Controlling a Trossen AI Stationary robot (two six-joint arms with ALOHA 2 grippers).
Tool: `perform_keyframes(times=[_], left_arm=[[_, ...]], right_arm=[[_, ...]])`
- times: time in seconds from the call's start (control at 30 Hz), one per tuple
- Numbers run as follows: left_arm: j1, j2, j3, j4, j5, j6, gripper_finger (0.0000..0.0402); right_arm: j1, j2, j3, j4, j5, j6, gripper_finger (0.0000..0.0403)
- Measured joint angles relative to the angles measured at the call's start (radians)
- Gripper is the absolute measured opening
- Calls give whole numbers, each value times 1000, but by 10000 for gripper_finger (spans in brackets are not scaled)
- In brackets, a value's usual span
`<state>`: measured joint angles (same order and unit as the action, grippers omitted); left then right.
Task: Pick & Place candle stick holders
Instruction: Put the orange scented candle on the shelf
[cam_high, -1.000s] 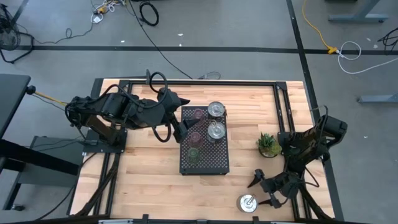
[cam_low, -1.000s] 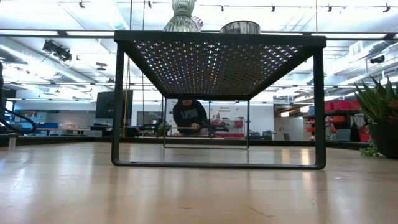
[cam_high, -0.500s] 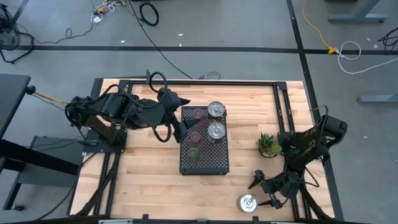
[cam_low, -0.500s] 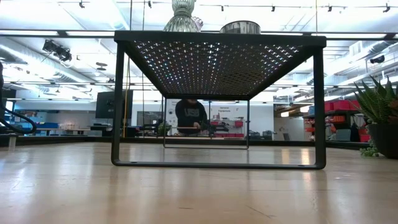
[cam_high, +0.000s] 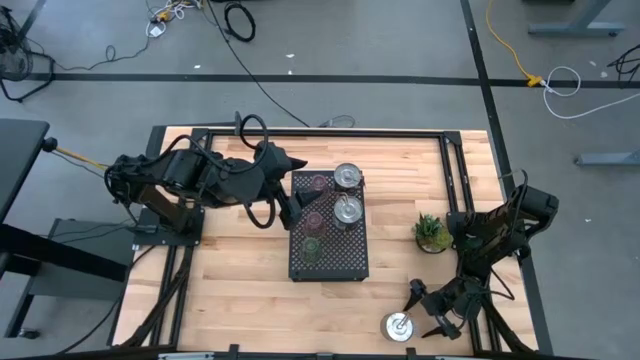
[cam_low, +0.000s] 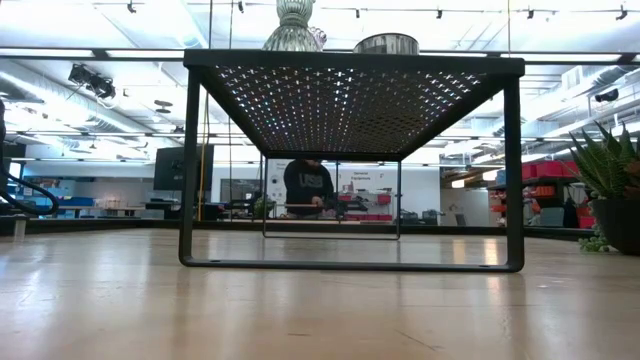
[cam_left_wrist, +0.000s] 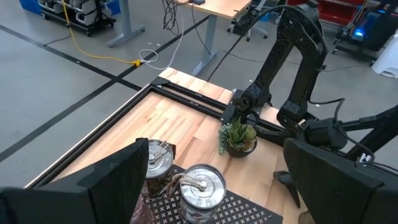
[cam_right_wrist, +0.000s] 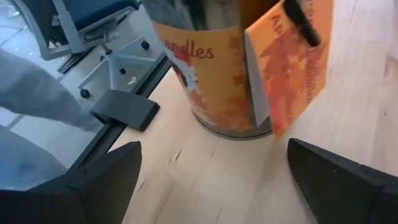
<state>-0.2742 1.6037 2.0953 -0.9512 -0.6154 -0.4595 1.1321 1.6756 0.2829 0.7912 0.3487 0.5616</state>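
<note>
- One silver candle stick holder (cam_high: 397, 326) stands alone on the wooden table (cam_high: 230, 290), near the front right corner. In the right wrist view it shows close up, with orange labels on it (cam_right_wrist: 227, 74).
- The right gripper (cam_high: 432, 311) is just beside it, on its right, with its fingers spread wide and nothing in them.
- I think the job now is to grab this last holder. To do it well, the fingers should go one on each side of it, then close slowly so it does not tip.
- The right arm is bent low over the front right edge of the table, and its gripper points at the holder.
- The other holders are on the black tray (cam_high: 340, 265) in the middle: two silver ones (cam_high: 347, 176) at the far end, with the little glass ones (cam_high: 312, 246) beside them on the left.
- The left gripper (cam_high: 292, 208) hangs at the tray's left side, open wide and empty.
- A small green plant (cam_high: 431, 233) sits to the right of the tray.
</note>
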Motion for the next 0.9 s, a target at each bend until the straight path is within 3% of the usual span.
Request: perform_keyframes(times=[0.23, 0.6, 0.9], left_arm=[[0, 0, 0, 0, 1, 0, 374], [0, 0, 0, -1, 1, 0, 374], [0, 0, 0, 0, 14, 0, 374]], right_arm=[[-20, 0, 0, 6, -32, -45, 400], [-66, 1, 4, 119, 36, -108, 400], [-85, 42, 89, 112, 28, -183, 400]])
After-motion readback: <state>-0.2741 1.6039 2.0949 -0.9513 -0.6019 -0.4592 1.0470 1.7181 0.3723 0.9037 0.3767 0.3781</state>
